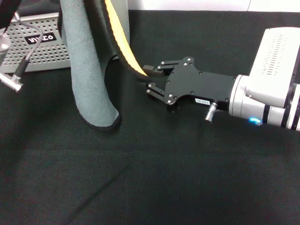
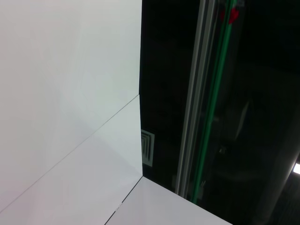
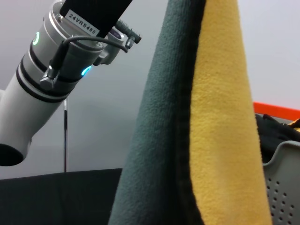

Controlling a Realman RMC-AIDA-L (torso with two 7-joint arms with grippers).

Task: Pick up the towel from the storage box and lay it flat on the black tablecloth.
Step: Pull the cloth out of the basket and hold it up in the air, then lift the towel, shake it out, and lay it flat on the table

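Observation:
The towel (image 1: 89, 70) hangs down from above the head view, grey-green side out, with its yellow-orange side (image 1: 119, 33) showing along one fold. Its lowest fold hangs above the black tablecloth (image 1: 187, 164). The towel's top is out of view. My right gripper (image 1: 149, 79) is open, low over the cloth, its fingertips at the black-edged hanging corner (image 1: 139, 72). The towel hangs through the middle of the right wrist view (image 3: 187, 140). The left arm's wrist and gripper body (image 3: 89, 18) show there, reaching up beside the towel. The storage box (image 1: 42, 44) stands at the back left.
The left arm's cable and connector (image 1: 16, 77) hang in front of the storage box. A corner of the box (image 3: 283, 187) also shows in the right wrist view. The left wrist view shows only a white wall (image 2: 70, 93) and a dark frame.

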